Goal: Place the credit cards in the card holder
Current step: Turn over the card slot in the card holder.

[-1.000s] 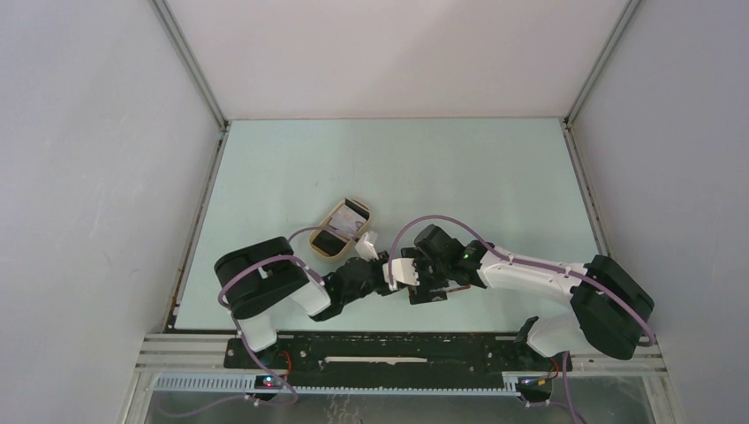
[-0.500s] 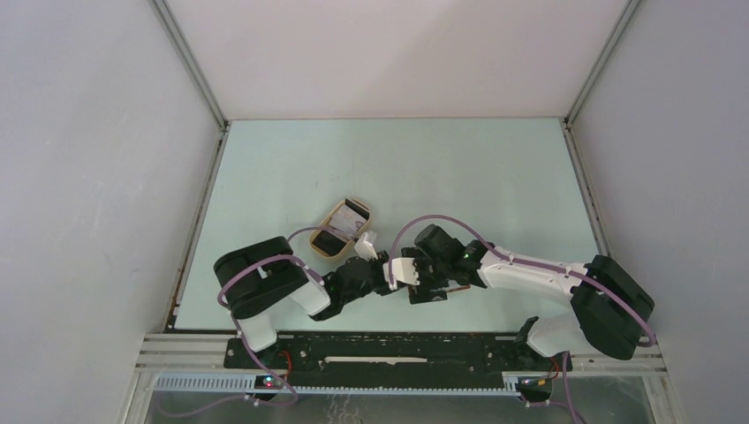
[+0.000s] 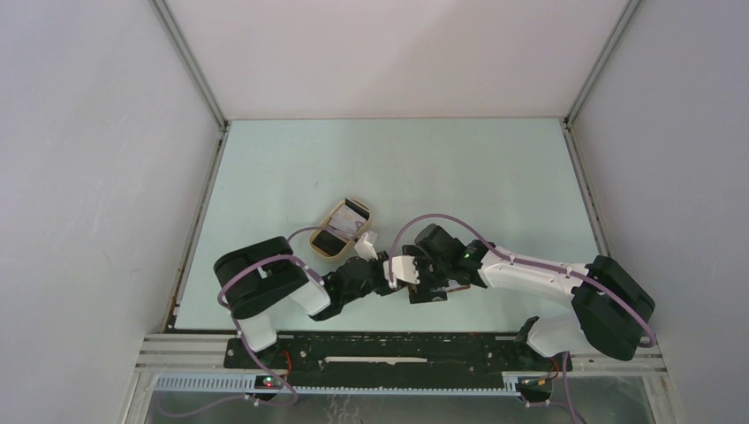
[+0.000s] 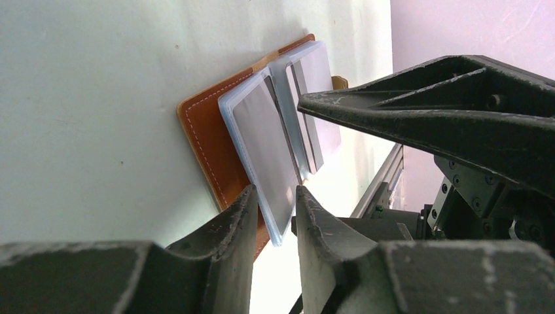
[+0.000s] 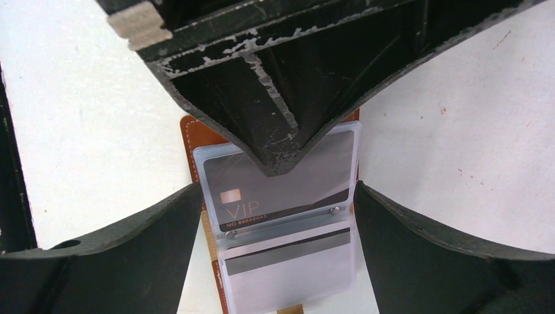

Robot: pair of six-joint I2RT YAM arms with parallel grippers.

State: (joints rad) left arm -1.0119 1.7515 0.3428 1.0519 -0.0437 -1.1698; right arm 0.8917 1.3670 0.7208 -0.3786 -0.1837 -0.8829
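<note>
The reddish-brown card holder (image 5: 196, 140) lies open near the table's (image 3: 442, 168) near edge, its clear sleeves holding a grey VIP card (image 5: 275, 196) and a magnetic-stripe card (image 5: 288, 265). The left gripper (image 4: 273, 216) pinches the edge of a clear sleeve (image 4: 262, 144). The right gripper (image 5: 278, 216) straddles the holder, jaws spread wide, grasping nothing. An oval tan tray (image 3: 336, 231) sits just beyond.

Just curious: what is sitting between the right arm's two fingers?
The open brown card holder, its clear sleeves showing a grey VIP card; seen in the right wrist view.
</note>
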